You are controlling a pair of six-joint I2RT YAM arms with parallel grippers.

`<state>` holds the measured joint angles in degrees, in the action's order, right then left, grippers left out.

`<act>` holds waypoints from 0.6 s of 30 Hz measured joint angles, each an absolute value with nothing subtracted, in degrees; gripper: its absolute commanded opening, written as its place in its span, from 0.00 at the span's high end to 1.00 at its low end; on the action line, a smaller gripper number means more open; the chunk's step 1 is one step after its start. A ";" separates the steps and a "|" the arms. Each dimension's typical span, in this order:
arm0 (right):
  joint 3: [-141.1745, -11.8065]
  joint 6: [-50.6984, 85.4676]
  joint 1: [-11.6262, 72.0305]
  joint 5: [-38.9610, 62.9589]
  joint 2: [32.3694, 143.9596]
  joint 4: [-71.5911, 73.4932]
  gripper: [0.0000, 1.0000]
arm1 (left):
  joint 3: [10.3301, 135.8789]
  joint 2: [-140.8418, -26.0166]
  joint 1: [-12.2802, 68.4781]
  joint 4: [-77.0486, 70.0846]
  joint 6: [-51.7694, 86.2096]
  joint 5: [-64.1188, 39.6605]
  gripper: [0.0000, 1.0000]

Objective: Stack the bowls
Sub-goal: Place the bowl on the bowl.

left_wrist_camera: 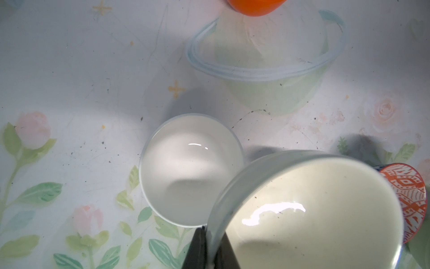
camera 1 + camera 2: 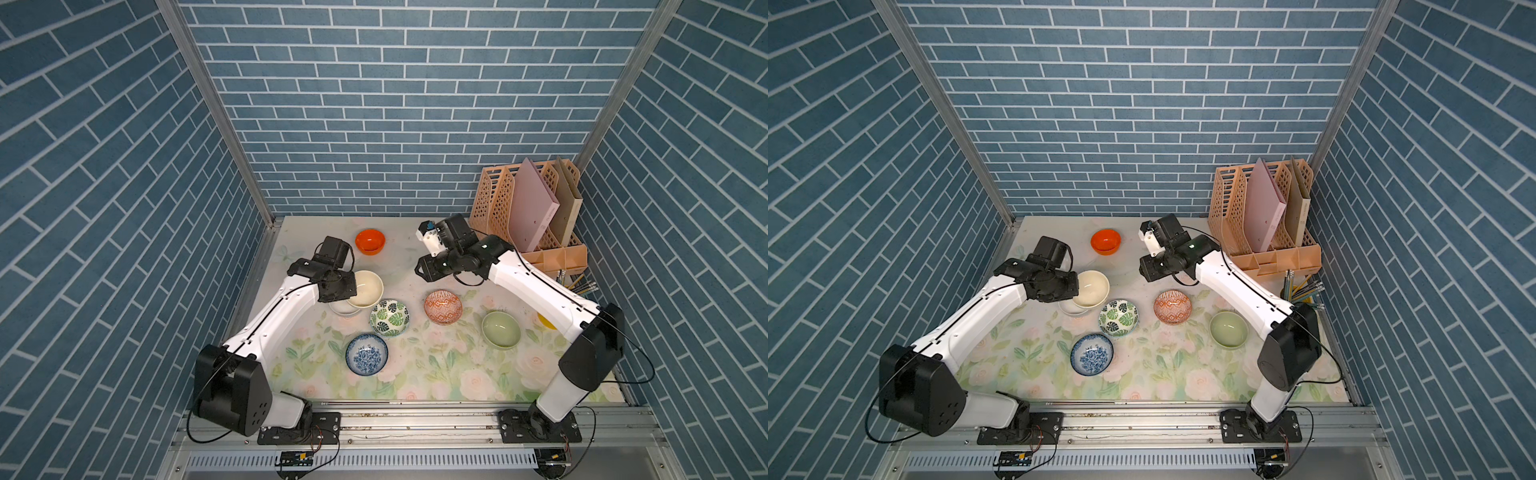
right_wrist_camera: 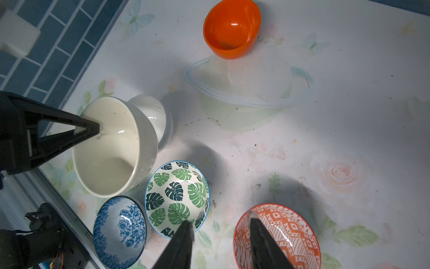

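Cream bowl (image 3: 109, 149): tilted, rim pinched by left gripper (image 3: 99, 130), partly over white bowl (image 1: 190, 170).
Leaf-print bowl (image 3: 176, 193), blue floral bowl (image 3: 121, 230), orange-red patterned bowl (image 3: 286, 233), pale green bowl (image 2: 500, 329), glossy orange bowl (image 3: 232, 28): separate, upright on floral mat (image 2: 436, 374).
Right gripper (image 3: 220, 219): jaws apart, empty, between leaf-print and patterned bowls.

Overhead stereo pair, close downward wrist views
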<state>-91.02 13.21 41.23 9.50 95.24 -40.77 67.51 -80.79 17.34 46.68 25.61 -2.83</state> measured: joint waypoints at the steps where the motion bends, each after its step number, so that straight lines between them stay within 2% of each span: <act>1: -90.21 13.21 40.99 9.72 94.35 -40.32 0.57 | 67.59 -81.03 16.62 46.92 25.39 -2.83 1.00; 18: -83.77 13.21 40.34 12.60 91.02 -36.75 0.58 | 70.28 -85.34 7.49 49.67 21.30 -7.38 1.00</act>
<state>-83.77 13.21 40.34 12.60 91.02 -36.75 70.28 -85.34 7.49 49.67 21.30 -7.38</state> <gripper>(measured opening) 0.419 0.133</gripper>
